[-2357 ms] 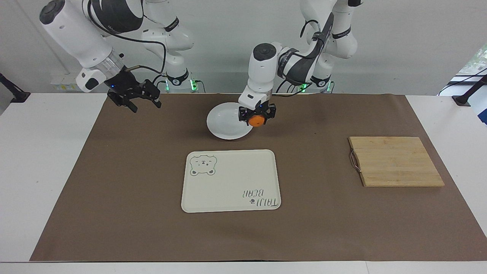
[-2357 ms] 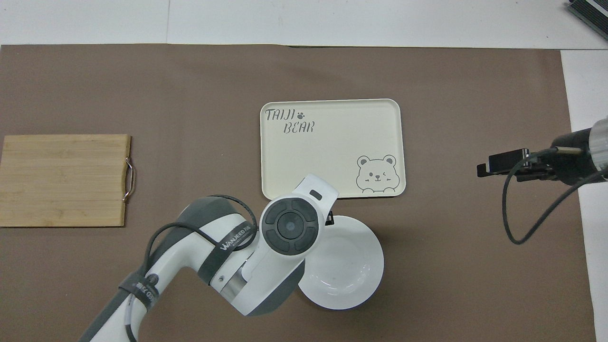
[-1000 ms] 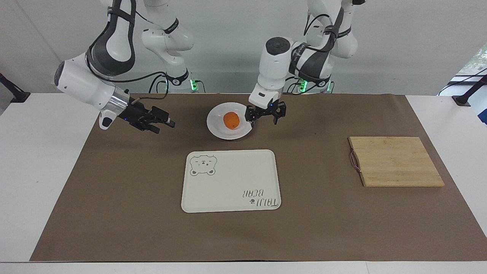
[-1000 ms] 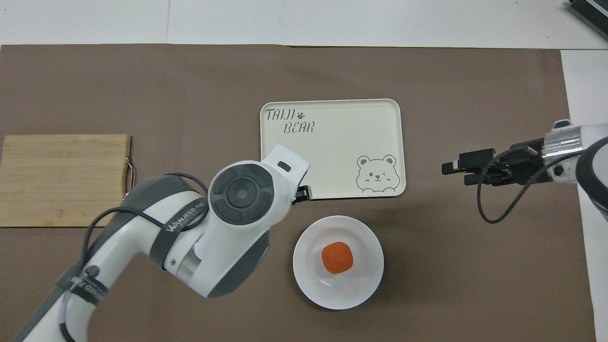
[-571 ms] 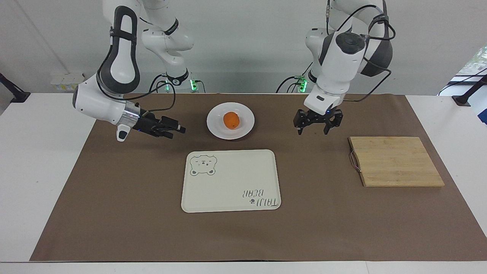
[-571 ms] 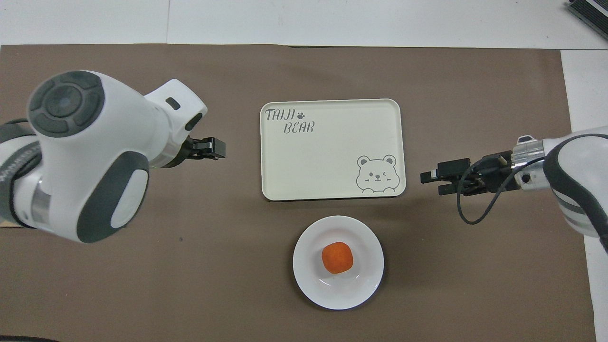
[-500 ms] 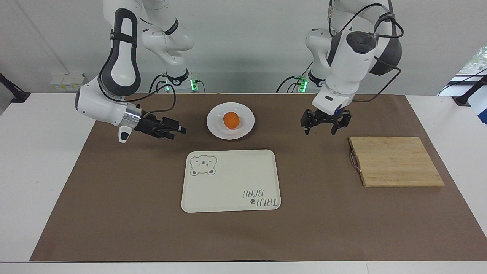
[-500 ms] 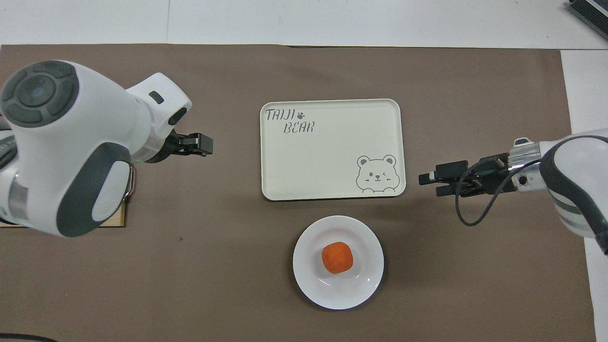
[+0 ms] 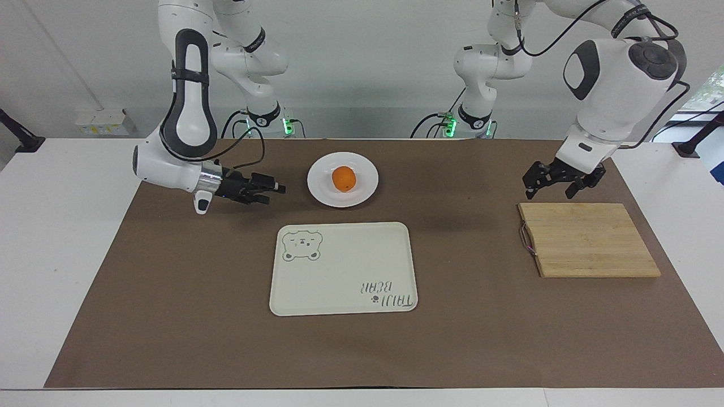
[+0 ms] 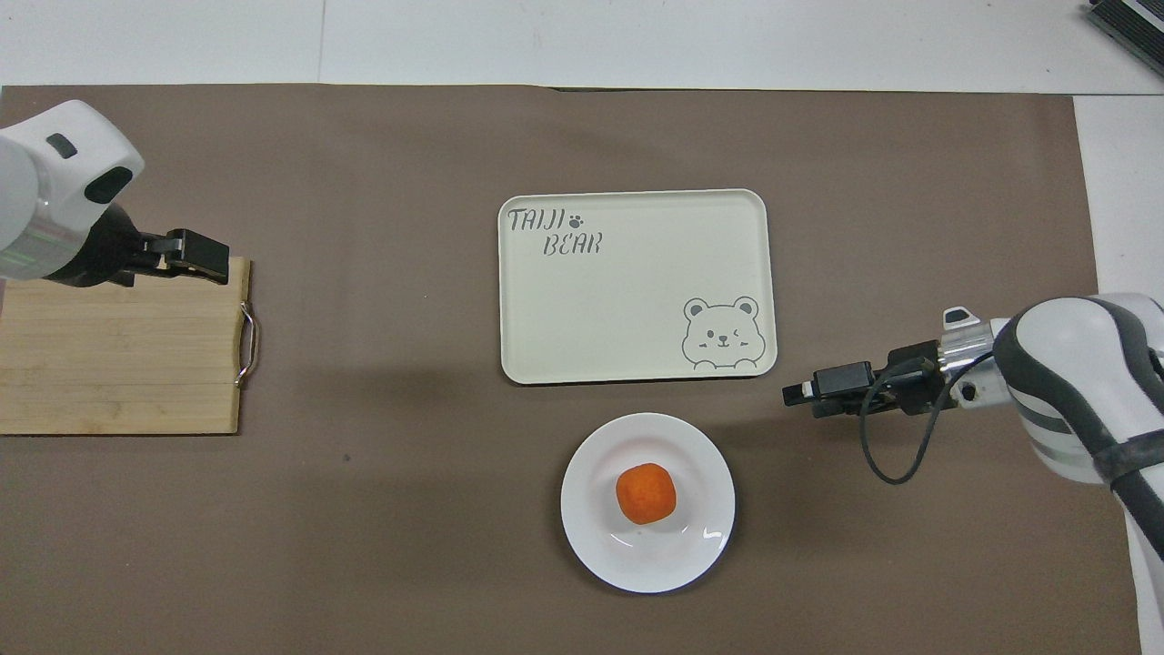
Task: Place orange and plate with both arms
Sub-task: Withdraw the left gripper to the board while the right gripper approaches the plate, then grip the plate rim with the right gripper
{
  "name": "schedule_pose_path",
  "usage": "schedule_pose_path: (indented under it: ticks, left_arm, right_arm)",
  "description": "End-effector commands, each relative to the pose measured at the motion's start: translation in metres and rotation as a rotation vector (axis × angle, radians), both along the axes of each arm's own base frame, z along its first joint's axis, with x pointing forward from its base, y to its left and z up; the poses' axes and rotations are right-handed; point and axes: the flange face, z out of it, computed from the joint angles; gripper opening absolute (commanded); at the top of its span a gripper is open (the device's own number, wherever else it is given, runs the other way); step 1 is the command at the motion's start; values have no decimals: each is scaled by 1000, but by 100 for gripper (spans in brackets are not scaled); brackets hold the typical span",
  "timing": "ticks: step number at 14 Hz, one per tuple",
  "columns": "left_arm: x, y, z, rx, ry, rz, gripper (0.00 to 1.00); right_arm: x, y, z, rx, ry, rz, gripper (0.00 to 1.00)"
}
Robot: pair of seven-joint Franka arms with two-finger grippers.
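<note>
The orange [image 9: 344, 178] lies in the middle of the white plate [image 9: 317, 187], which sits on the brown mat near the robots; both also show in the overhead view, the orange [image 10: 646, 493] and the plate [image 10: 591, 546]. My right gripper [image 9: 273, 190] is low beside the plate, toward the right arm's end, pointing at it with a gap between them; its fingers are open and empty. It also shows in the overhead view [image 10: 802, 397]. My left gripper [image 9: 551, 186] hangs open and empty over an edge of the cutting board; it also shows in the overhead view [image 10: 202, 256].
A cream bear tray [image 9: 339, 294] lies at the mat's middle, farther from the robots than the plate. A bamboo cutting board [image 9: 588, 240] with a metal handle lies toward the left arm's end. The brown mat [image 9: 169, 282] covers most of the white table.
My left gripper let the orange go onto the plate, then swung away to the cutting board. My right gripper came down and moved in toward the plate.
</note>
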Motion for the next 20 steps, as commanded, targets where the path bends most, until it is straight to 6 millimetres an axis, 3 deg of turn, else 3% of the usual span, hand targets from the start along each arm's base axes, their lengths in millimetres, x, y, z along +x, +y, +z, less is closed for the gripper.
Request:
schedule_pose_path:
  ticks: [1, 4, 6, 7, 11, 17, 20]
  left_arm:
    - [-12, 26, 20, 2, 5, -23, 100]
    - [-41, 25, 47, 5, 27, -25, 100]
    - [-52, 26, 51, 7, 28, -26, 100]
    - [-55, 26, 52, 8, 28, -27, 100]
    - [-50, 25, 64, 19, 42, -31, 100]
    - [-43, 22, 68, 14, 82, -36, 100]
    - [-33, 18, 72, 14, 105, -44, 100]
  right_arm:
    - [-31, 9, -15, 82, -57, 50, 100]
    - [-64, 12, -31, 121, -58, 64, 100]
    - [-68, 15, -32, 119, -52, 64, 100]
    - [-70, 27, -32, 135, -43, 60, 100]
    - [-87, 63, -40, 123, -40, 15, 100]
    - [-105, 58, -56, 105, -101, 33, 100]
    - [-109, 65, -55, 114, -95, 18, 100]
